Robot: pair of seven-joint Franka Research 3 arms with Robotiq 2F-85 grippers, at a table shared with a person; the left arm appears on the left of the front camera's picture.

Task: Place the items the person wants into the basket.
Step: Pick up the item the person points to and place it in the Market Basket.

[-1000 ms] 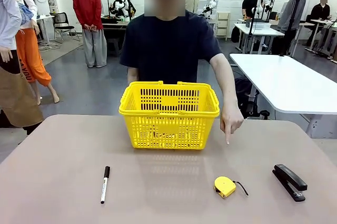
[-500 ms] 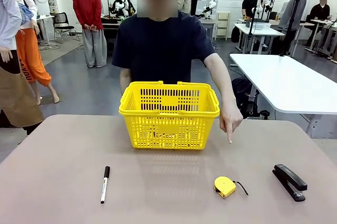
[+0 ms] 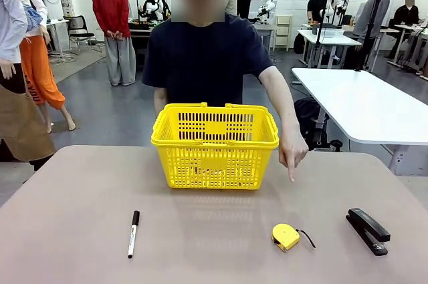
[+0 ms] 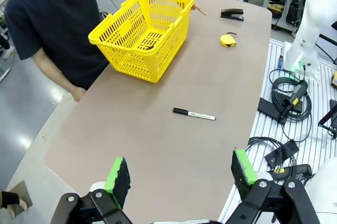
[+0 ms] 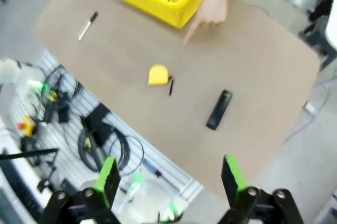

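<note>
One finger is setting my next move. The person's hand [image 3: 293, 152] is pointing down at the bench [image 3: 67, 217] just beside the right end of the yellow shopping basket [image 3: 214, 144]. The yellow tape measure [image 3: 285, 236] is lying on my side of that fingertip, near it but not touching. I am reading it as the wanted item.

It is sitting on the right half of the bench, between the white marker [image 3: 133, 233] and the black stapler [image 3: 367, 230], and closer to the stapler. That is putting it nearer my right arm than my left. Its body is compact, with no real long axis, and a short black strap is trailing from it toward the stapler.

From the right wrist camera, the tape measure is showing ahead of the right tool [image 5: 169, 176], a little left of the gap between the green pads and well apart from them. The right tool is hanging wide open over the bench's near edge, holding and touching nothing. The left tool [image 4: 180, 170] is also gaping wide and empty, with the marker lying crosswise ahead of it. The basket is standing farther off, at the bench's far edge.
</note>
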